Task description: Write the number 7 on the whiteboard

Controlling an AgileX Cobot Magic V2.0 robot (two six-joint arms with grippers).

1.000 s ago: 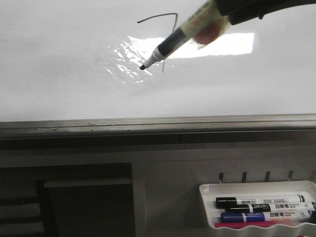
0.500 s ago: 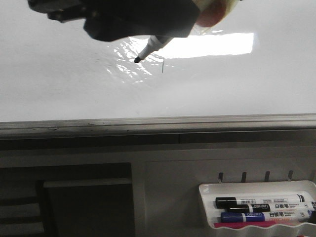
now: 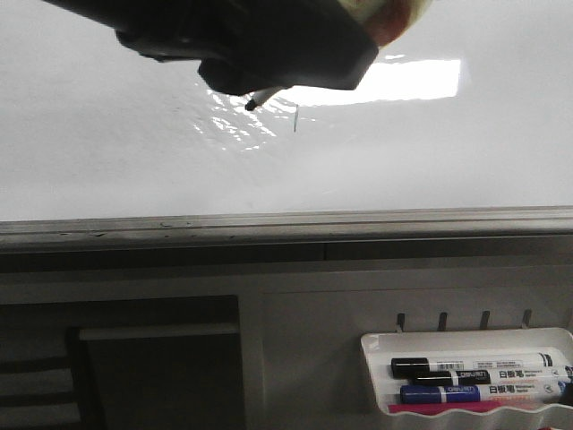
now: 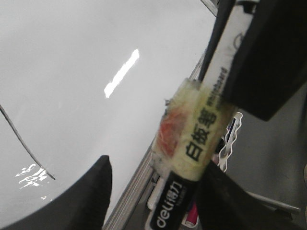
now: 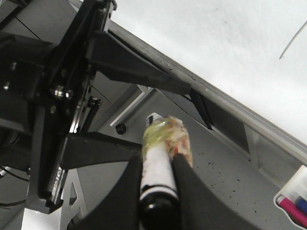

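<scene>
Number 7 on the whiteboard, mostly hidden behind a dark gripper.

Only the tail of its down stroke shows, at 4 o'clock from the marker tip. The right gripper clamps the marker's barrel. The left gripper stands spread, the marker between its fingers.
</scene>
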